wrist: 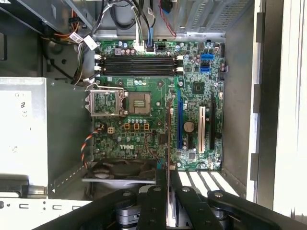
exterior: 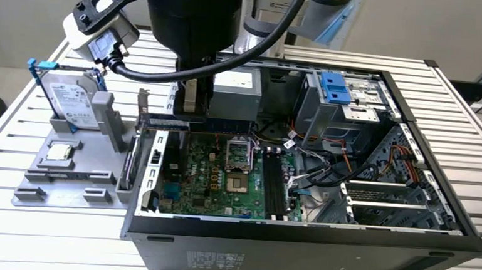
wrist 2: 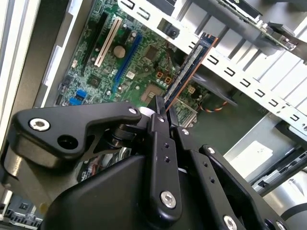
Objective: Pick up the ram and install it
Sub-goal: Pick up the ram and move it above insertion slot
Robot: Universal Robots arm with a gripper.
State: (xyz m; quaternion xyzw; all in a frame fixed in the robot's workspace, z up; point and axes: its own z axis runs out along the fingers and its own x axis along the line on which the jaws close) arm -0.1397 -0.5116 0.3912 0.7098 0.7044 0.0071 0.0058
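A: What is seen nearest?
B: The gripper [wrist 2: 165, 112] is clamped on the ram [wrist 2: 189, 67]. The middle is pinched between the fingers, and the ends stick out on both sides of them.
A: Where is the ram held?
B: In the air, over the board [wrist: 144, 134] inside the open case [exterior: 436, 235].
A: What is seen below it?
B: The socket [wrist: 136, 101] and, beyond it, the black slots [wrist: 139, 64], none of them touched by the ram.
A: And farther off?
B: On the table [exterior: 51, 236], at the exterior view's left of the case, a drive [exterior: 67, 102] is stood upright in a grey stand [exterior: 63, 174].
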